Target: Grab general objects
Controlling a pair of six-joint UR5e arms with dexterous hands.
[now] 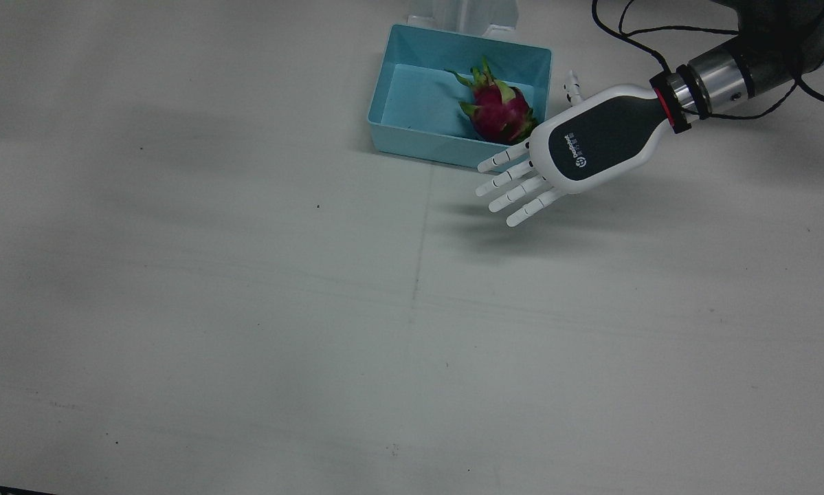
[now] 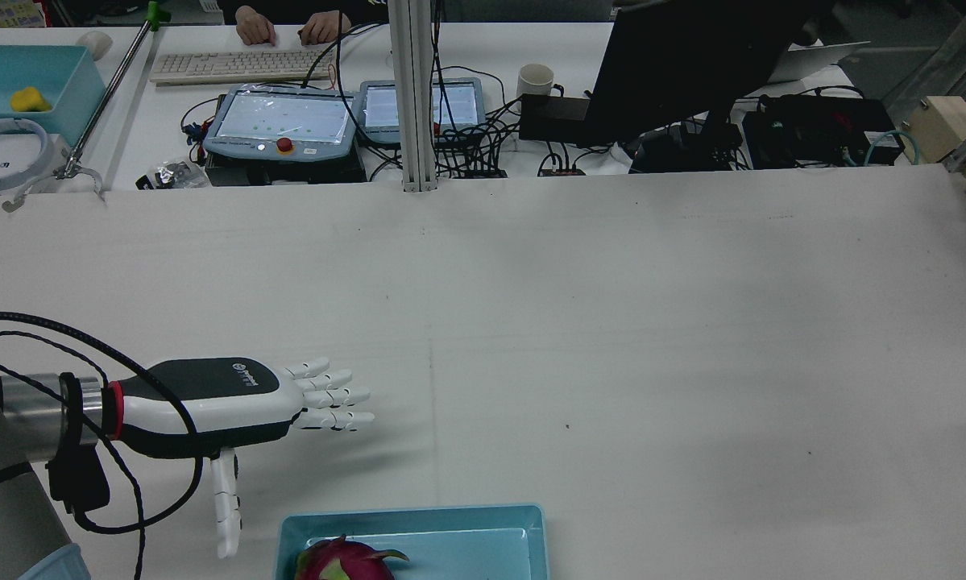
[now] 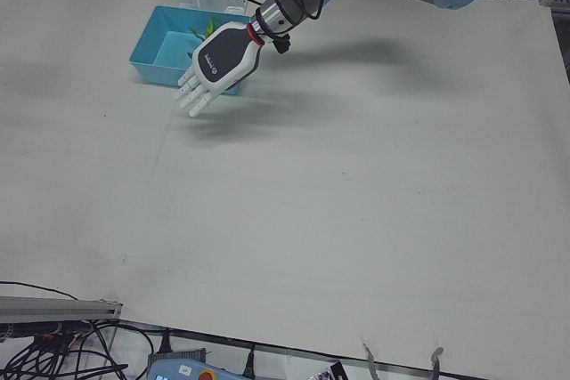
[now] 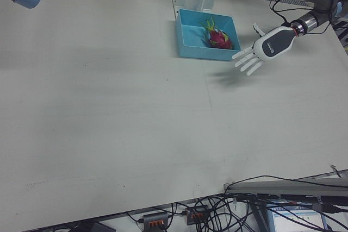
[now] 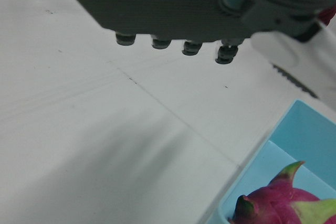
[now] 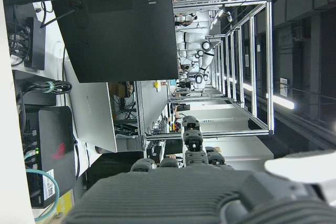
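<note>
A pink dragon fruit (image 1: 499,110) with green scales lies in the right part of a light-blue bin (image 1: 412,134) at the robot's side of the table. My left hand (image 1: 576,148) hovers open just beside the bin's right front corner, palm down, fingers spread over bare table, thumb toward the bin. It holds nothing. In the rear view the hand (image 2: 217,399) is left of the bin (image 2: 450,514) and fruit (image 2: 342,561). The left hand view shows the fruit (image 5: 278,203) below the fingertips (image 5: 190,48). My right hand (image 6: 178,198) shows only in its own view, fingers extended, empty.
A white arm pedestal (image 1: 463,17) stands right behind the bin. A desk beyond the table's far edge carries a keyboard (image 2: 233,64), teach pendants (image 2: 281,121), a monitor (image 2: 692,64) and an aluminium post (image 2: 414,97). A seam (image 1: 422,227) runs down the table's middle.
</note>
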